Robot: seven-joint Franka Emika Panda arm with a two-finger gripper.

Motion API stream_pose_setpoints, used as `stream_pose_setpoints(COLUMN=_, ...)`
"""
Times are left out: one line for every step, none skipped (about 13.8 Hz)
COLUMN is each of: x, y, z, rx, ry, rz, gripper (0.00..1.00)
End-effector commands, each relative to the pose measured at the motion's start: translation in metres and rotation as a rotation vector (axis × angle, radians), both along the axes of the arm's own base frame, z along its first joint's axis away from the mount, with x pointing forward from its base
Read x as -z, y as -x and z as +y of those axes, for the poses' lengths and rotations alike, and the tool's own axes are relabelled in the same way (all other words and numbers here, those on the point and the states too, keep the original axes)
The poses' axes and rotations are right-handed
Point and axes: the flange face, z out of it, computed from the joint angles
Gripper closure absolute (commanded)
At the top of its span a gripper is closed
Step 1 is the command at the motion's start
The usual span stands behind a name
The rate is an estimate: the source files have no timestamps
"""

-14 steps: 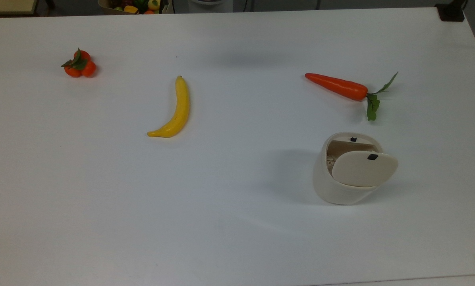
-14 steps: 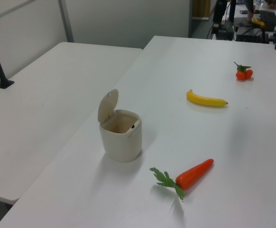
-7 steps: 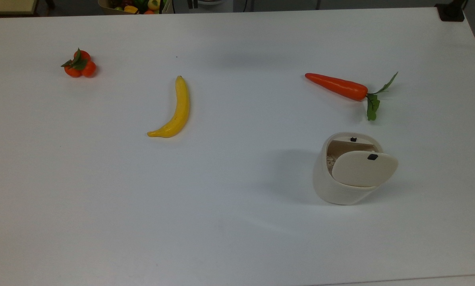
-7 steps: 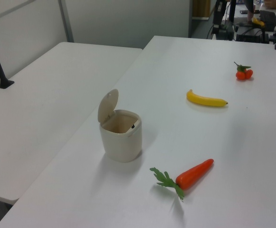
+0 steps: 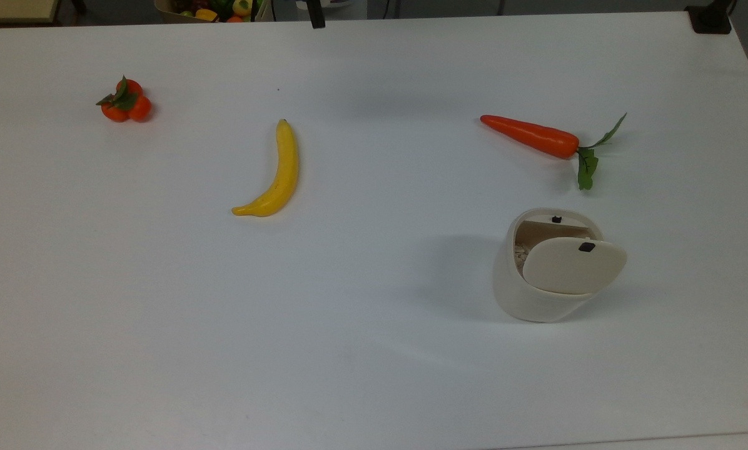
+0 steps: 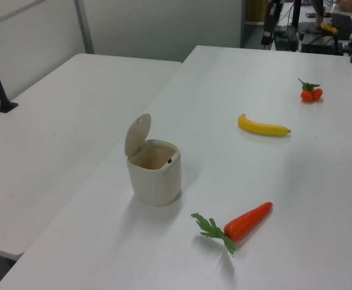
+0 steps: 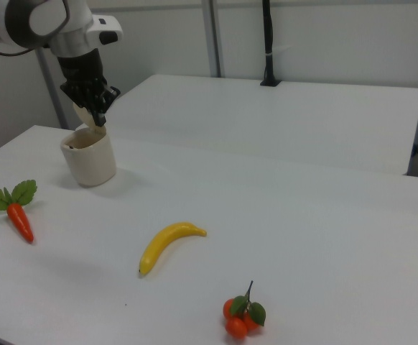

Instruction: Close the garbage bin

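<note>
The smooth cream plastic garbage bin (image 5: pixel 540 284), rounded-square, stands on the matte white worktop (image 5: pixel 374 350) near the glossy carrot (image 5: pixel 530 135), its flat lid (image 6: pixel 138 134) raised. The end effector's (image 7: pixel 96 115) finger spacing: cannot tell.

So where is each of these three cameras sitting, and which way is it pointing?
Top view: overhead, looking down on the table; a dark robot part pokes in at the top edge.
Left view: raised, near the garbage bin, looking along the table toward the tangerines.
Right view: raised, at the tangerines' end, looking back toward the garbage bin; the arm and gripper at upper left.
Shared: all three show the garbage bin, banana and carrot.
</note>
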Motion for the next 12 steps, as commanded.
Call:
stream_pose_setpoints(x=0.006, y=-0.015, z=0.009, rx=0.012, ry=-0.056, rz=-0.075, gripper=0.99)
stream_pose_setpoints(x=0.01, y=-0.021, z=0.019, rx=0.021, ry=-0.064, rz=-0.095, gripper=0.99)
stream_pose_setpoints(x=0.017, y=-0.032, z=0.032, rx=0.038, ry=-0.074, rz=-0.131, gripper=0.98)
stream_pose_setpoints(x=0.019, y=-0.04, z=0.041, rx=0.043, ry=-0.081, rz=-0.167, gripper=0.98)
stream_pose_setpoints(x=0.021, y=-0.045, z=0.051, rx=0.045, ry=-0.09, rz=-0.203, gripper=0.98)
stream_pose_setpoints(x=0.024, y=-0.05, z=0.062, rx=0.047, ry=-0.099, rz=-0.231, gripper=0.98)
stream_pose_setpoints(x=0.026, y=-0.055, z=0.072, rx=0.054, ry=-0.108, rz=-0.264, gripper=0.98)
stream_pose_setpoints(x=0.03, y=-0.06, z=0.084, rx=0.064, ry=-0.12, rz=-0.29, gripper=0.98)
stream_pose_setpoints(x=0.04, y=-0.068, z=0.104, rx=0.075, ry=-0.133, rz=-0.323, gripper=0.98)
stream_pose_setpoints(x=0.038, y=-0.074, z=0.114, rx=0.083, ry=-0.145, rz=-0.357, gripper=0.98)
stream_pose_setpoints(x=0.045, y=-0.081, z=0.12, rx=0.091, ry=-0.147, rz=-0.374, gripper=0.98)
stream_pose_setpoints(x=0.057, y=-0.087, z=0.138, rx=0.077, ry=-0.147, rz=-0.4, gripper=0.98)
